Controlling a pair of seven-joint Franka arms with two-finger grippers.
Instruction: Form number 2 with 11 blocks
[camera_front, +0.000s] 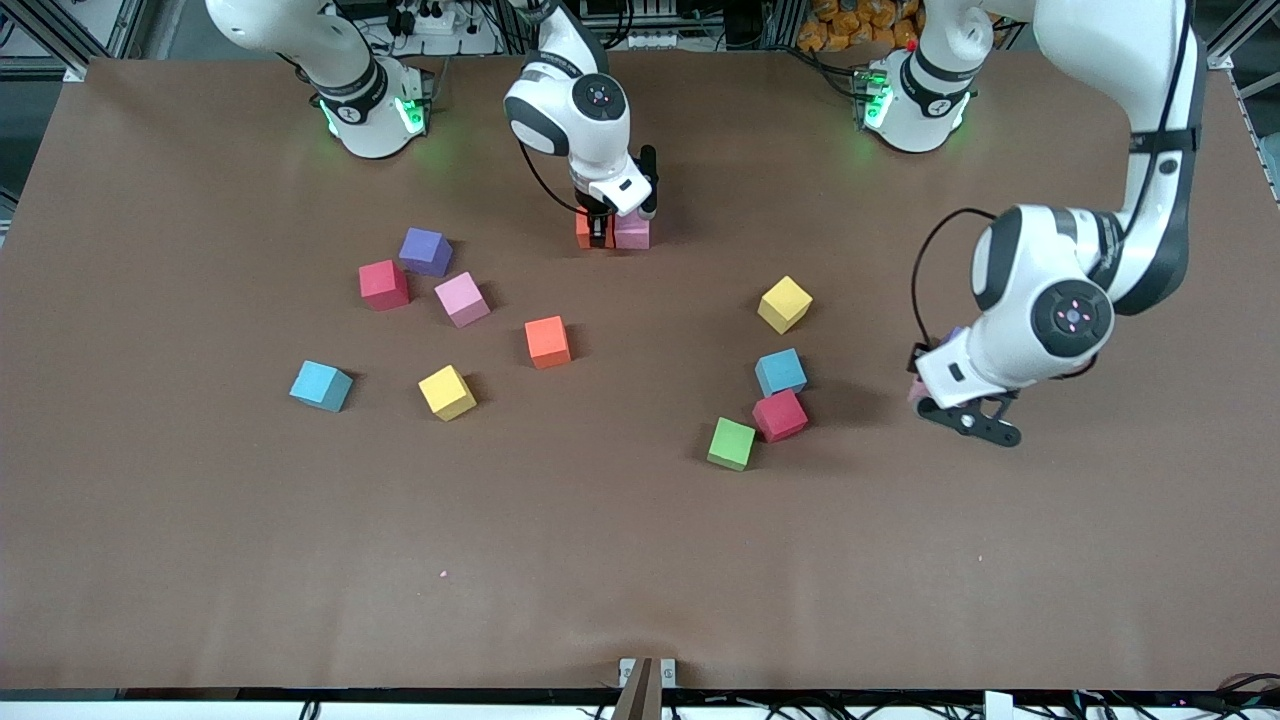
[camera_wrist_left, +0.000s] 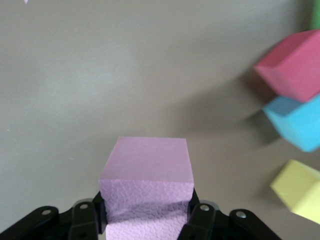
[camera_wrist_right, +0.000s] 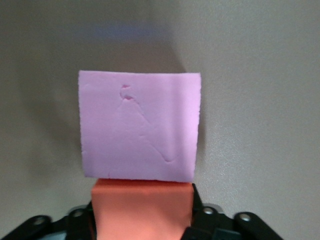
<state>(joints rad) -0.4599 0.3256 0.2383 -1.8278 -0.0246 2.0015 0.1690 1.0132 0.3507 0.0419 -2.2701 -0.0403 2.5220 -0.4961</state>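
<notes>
Two blocks placed, one more in hand, ten loose on the desk (camera_front: 200, 560).
Right gripper (camera_front: 598, 232), near the robots' edge at mid-desk, straddles an orange block (camera_wrist_right: 142, 207) touching a pink block (camera_wrist_right: 140, 125); whether its fingers grip or have let go, I cannot tell. Left gripper (camera_wrist_left: 145, 220), toward the left arm's end, is clamped on another pink block (camera_wrist_left: 147, 180).

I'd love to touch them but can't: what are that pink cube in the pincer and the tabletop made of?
The pink cube looks like soft matte foam: its side is pebbled, with no shine. The one beside the orange cube even carries a dent line, as foam would. The table seems covered in a dull brown sheet, maybe paper or felt.
</notes>
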